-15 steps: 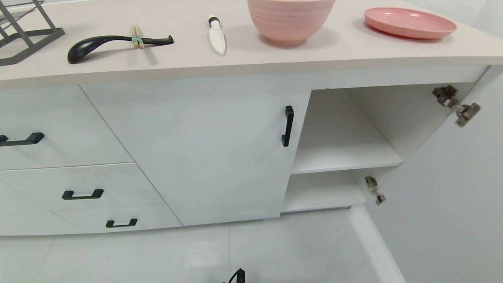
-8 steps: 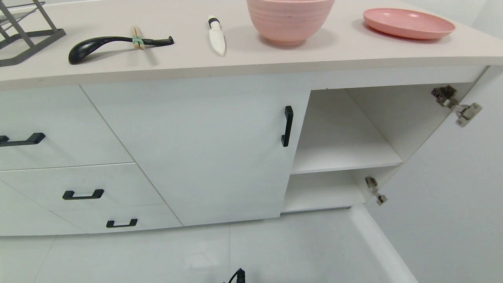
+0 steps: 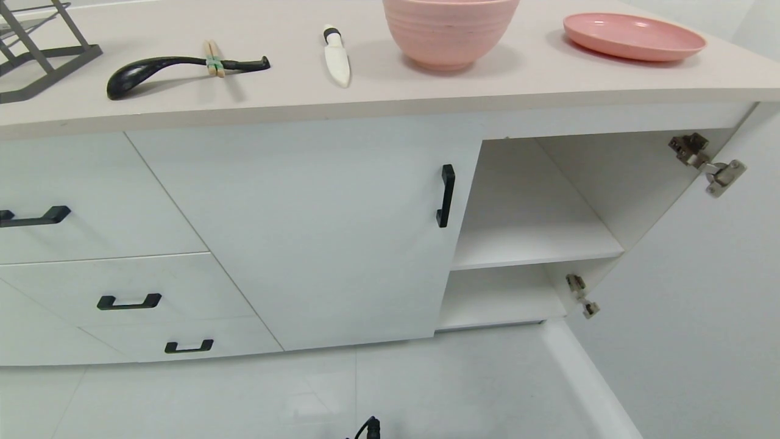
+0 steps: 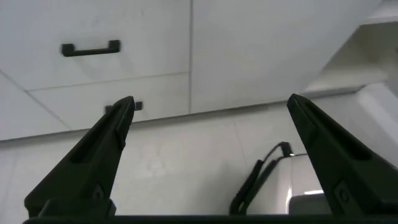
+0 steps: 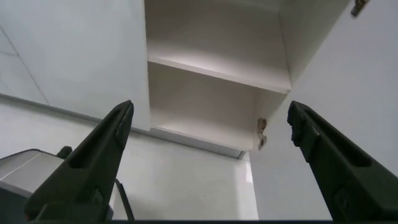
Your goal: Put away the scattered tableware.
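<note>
All the tableware lies on the worktop [image 3: 378,91], none of it put away yet. From the left, past a dark wire rack [image 3: 36,52], come a black spoon [image 3: 140,70] with chopsticks [image 3: 212,57] lying across its handle, a white knife [image 3: 337,58], a pink bowl [image 3: 450,33] and, at the right end, a pink plate [image 3: 634,35]. Below the plate the cupboard [image 3: 536,201] stands open, a shelf [image 3: 536,247] across its middle. The left claw [image 4: 211,106] is spread wide and holds nothing, low before the drawers [image 4: 93,68]. The right claw [image 5: 211,112] — equally wide, equally empty — faces the open cupboard. With the door already open, the step in hand seems to be the approach. Next, an arm must rise to the worktop and close on one piece, probably the plate or bowl nearest the cupboard. Against the earlier frames nothing on the worktop has moved — only the view itself has shifted a trifle.
</note>
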Tool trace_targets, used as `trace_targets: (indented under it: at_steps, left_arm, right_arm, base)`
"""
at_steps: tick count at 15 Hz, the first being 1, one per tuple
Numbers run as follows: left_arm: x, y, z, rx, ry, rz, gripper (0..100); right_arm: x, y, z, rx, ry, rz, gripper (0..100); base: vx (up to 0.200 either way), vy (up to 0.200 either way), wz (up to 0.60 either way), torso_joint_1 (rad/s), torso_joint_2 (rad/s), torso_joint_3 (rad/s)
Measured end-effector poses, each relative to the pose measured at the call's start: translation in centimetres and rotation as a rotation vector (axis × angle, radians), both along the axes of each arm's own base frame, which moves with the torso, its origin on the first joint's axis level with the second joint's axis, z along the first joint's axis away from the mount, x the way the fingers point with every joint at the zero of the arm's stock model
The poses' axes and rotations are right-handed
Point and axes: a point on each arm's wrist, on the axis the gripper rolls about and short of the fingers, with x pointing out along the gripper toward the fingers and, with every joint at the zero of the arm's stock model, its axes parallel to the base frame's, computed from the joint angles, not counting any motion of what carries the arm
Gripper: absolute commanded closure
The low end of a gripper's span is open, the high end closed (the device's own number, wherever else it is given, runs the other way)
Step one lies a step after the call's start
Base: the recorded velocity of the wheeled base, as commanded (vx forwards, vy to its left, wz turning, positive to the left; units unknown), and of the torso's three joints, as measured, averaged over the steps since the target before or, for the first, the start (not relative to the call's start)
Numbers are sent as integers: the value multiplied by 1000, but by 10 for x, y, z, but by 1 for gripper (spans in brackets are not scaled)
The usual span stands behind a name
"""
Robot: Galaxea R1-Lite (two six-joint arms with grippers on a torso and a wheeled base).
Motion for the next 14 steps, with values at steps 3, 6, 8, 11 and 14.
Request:
trace_targets:
  at_steps: [3,6,8,11,14]
  left_arm:
    - [-3,-1,-1,28,-35,80,0]
    - [-6,-2,-2,42,-80,102,0]
    - [-7,-2,-2,29,-88,109,0]
    - [-7,-2,-2,10,-88,111,0]
    - [-7,-2,-2,3,-88,118,0]
  right_arm:
    - [0,0,0,59,16,-14,0]
    - [0,-1,0,131,33,-54,0]
    - [1,-3,-1,135,42,-136,0]
    - [1,-5,-5,131,69,-208,0]
    - [1,-5,-5,144,72,-208,0]
  base:
    - [0,0,0,0,0,0]
    - [0,0,0,0,0,0]
    - [0,0,0,0,0,0]
    - [0,0,0,0,0,0]
    - [-67,0,0,-1,2,1]
